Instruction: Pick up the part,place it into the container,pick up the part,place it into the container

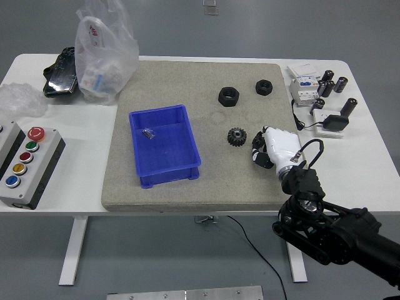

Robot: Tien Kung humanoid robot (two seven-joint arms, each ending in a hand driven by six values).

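Note:
My right hand [261, 152], white-backed with dark fingers, lies on the grey mat [187, 181] at its right side. The fingers are curled around a small black gear that they mostly hide. Just left of the hand, a larger black gear [236, 136] lies free on the mat. Two black hex nuts [229, 96] [264, 87] sit farther back. The blue container [181, 165] stands at the mat's middle left, with one small shiny part [148, 132] inside near its back left corner. The left arm is out of sight.
A button box [25, 164] sits at the table's left edge. A plastic bag [103, 53] and a black item [61, 74] lie at the back left. Electrical parts and black cylinders [325, 94] crowd the back right. A cable [303, 125] runs beside my right hand.

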